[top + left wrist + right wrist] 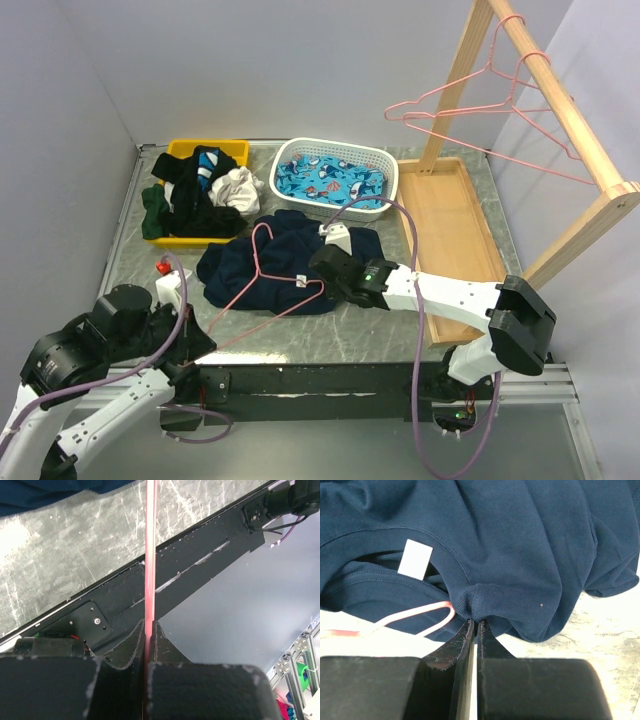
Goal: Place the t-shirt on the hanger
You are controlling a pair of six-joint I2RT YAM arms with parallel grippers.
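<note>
Left pincer (149, 627): closed on hanger (151, 555) wire.
Right pincer (476, 627): closed, pinching t-shirt (520, 555) collar.
Advice: lift collar open, slide hanger shoulder inside slowly.

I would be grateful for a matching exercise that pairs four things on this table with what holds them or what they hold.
Things:
1. t-shirt
2. hanger
3. white basket
4. yellow tray

States:
A. holds a heap of dark and white clothes
B. pinched near the collar by the right fingers
C. holds light blue patterned cloth
D. clamped between the left fingers

Pairs: 1-B, 2-D, 3-C, 4-A
</note>
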